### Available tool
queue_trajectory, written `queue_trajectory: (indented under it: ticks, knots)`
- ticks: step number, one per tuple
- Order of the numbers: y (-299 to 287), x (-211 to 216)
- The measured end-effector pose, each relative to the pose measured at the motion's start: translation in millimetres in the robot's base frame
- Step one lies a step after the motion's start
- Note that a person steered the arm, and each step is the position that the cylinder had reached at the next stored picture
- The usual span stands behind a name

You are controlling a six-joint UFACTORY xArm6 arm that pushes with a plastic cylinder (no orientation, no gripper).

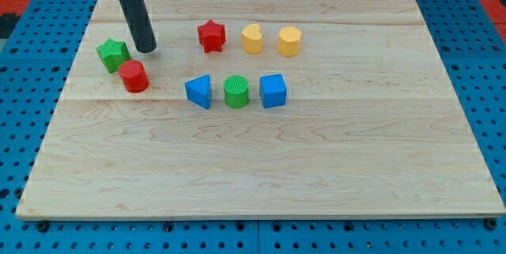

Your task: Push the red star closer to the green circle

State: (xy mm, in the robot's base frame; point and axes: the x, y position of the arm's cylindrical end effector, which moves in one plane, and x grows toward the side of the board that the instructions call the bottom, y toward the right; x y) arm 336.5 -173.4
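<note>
We carry no jaws, only a rod holding nothing; my tip (pixel 145 49) rests on the board (pixel 332 175) just right of the green star (pixel 113 54), just above the red cylinder (pixel 134 76). The red star (pixel 211 36) lies well to the tip's right; the green circle (pixel 236 92) sits farther right and lower, between blue triangle (pixel 199 91) and blue cube (pixel 273 90). Judgement: circle the tip to the star's upper-left side, then push down-right slowly, avoiding the triangle.
</note>
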Motion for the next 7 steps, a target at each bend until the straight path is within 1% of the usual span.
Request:
queue_trajectory:
  ticks: [2,7]
  knots:
    - [8.1,-13.3]
    - [11.6,-13.3]
